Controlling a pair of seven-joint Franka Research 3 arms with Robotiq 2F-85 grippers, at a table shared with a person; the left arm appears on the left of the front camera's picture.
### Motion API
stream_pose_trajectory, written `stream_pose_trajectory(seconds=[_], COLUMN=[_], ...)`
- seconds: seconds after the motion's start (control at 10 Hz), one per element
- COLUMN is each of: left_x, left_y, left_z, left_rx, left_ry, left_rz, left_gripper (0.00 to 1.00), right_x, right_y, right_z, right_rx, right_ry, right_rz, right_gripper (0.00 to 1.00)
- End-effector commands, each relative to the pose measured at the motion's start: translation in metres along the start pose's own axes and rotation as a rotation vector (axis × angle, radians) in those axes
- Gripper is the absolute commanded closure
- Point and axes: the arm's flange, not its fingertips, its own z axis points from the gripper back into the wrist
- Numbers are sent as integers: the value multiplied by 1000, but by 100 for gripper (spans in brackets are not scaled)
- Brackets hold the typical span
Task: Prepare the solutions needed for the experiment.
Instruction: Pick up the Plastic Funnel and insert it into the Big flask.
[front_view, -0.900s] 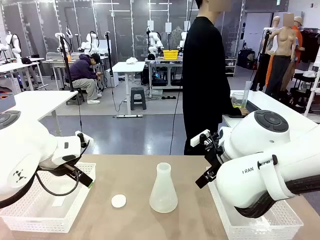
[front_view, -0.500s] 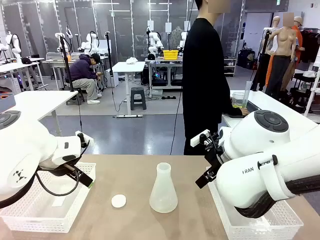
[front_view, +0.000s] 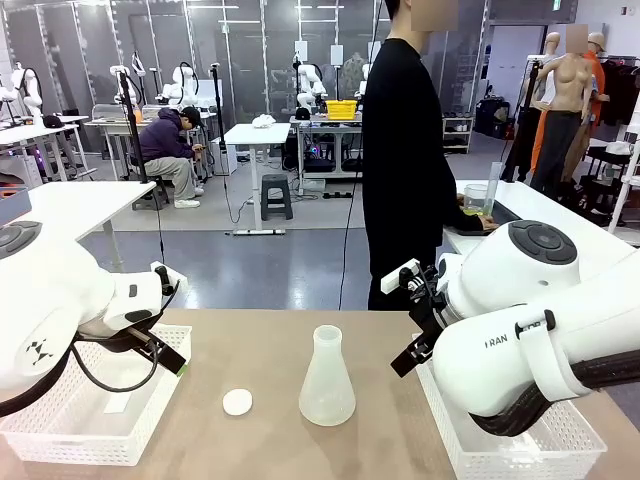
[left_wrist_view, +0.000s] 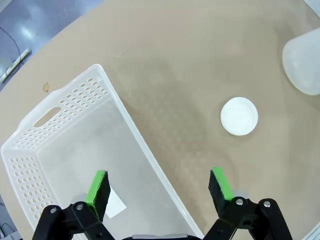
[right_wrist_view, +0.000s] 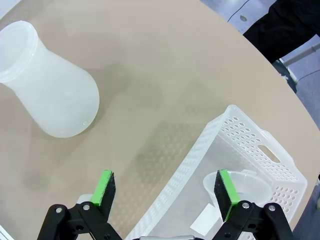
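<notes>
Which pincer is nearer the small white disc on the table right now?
Left. The left pincer hangs over its basket rim, the white disc on the table just past it. The right pincer sits over the other basket, beyond the flask.

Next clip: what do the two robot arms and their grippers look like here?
Both arms are glossy white with rounded joints. The left arm bears a small black logo and a looping black cable; the right arm shows dark lettering and a dark grey round joint cap. The left gripper and right gripper are black, with bright green pads on their fingers.
</notes>
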Motion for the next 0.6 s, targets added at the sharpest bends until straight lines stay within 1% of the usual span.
stream_pose_trajectory(seconds=[0.0,0.5], left_x=[0,0], left_y=[0,0], left_z=[0,0], left_rx=[0,0], left_ry=[0,0], left_rz=[1,1], left_gripper=[0,0], right_x=[0,0], right_y=[0,0], right_z=[0,0], right_rx=[1,1], right_ry=[0,0], right_rz=[-3,-3], right_gripper=[0,0])
